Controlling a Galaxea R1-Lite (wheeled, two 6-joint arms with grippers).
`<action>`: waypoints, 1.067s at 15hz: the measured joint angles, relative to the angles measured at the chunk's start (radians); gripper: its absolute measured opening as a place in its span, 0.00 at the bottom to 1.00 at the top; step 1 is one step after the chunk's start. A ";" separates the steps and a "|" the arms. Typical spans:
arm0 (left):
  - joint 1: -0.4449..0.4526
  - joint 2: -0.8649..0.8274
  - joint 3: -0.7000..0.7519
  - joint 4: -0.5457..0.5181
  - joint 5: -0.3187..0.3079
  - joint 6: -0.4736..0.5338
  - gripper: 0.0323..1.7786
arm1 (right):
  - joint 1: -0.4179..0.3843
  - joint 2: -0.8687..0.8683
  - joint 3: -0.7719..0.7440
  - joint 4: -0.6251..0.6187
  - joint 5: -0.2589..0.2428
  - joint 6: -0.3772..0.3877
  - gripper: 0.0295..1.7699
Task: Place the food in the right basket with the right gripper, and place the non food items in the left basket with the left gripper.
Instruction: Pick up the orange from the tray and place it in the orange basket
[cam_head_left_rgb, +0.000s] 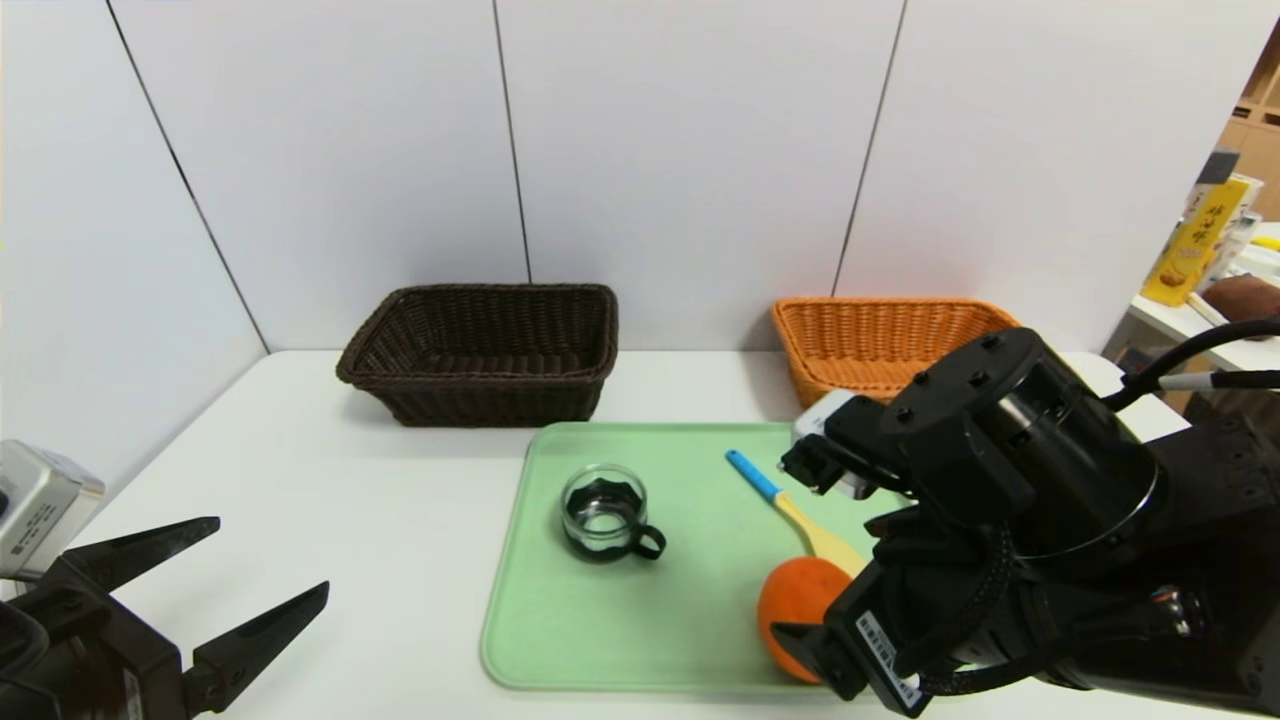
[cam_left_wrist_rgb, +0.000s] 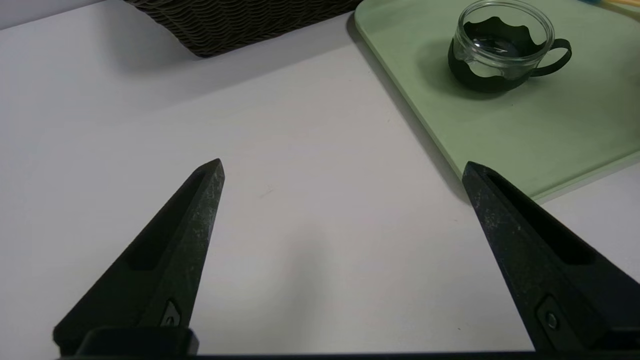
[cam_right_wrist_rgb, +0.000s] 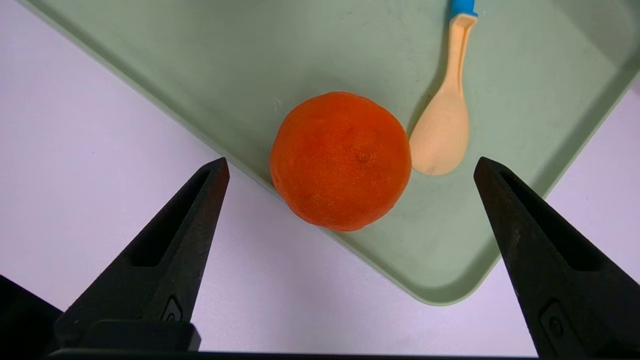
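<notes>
From the head view, a green tray (cam_head_left_rgb: 600, 620) lies on the white desk (cam_head_left_rgb: 380, 520), carrying the glass cup (cam_head_left_rgb: 604, 512), the spoon (cam_head_left_rgb: 795, 512) with its blue handle, and the orange (cam_head_left_rgb: 800, 615) at the tray's near right corner. The dark brown basket (cam_head_left_rgb: 484, 352) stands behind the tray to the left, the orange-tan basket (cam_head_left_rgb: 880, 342) behind it to the right. The right arm leans over the tray's right side, hiding part of the orange. The left end effector (cam_head_left_rgb: 265, 560) sits low at the left over bare desk, well apart from the tray — its fingers spread wide.

In the left wrist view, the left end effector (cam_left_wrist_rgb: 342, 170) frames only desk; the cup (cam_left_wrist_rgb: 502, 46) stands beyond it on the tray (cam_left_wrist_rgb: 525, 145).

In the right wrist view, the right end effector (cam_right_wrist_rgb: 352, 167) is wide open and empty — the orange (cam_right_wrist_rgb: 341, 160) lies between its fingertips but farther on, not touched. The spoon (cam_right_wrist_rgb: 445, 125) bowl lies just beside the orange.
</notes>
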 joint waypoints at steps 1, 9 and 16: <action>0.000 0.000 0.000 0.000 -0.001 0.000 0.95 | 0.000 0.007 -0.001 0.001 -0.002 0.001 0.96; -0.007 0.002 0.001 0.002 -0.002 0.004 0.95 | 0.005 0.039 -0.009 0.064 -0.021 0.004 0.96; -0.008 0.001 0.002 0.001 -0.001 0.014 0.95 | 0.008 0.060 0.007 0.064 -0.018 0.026 0.96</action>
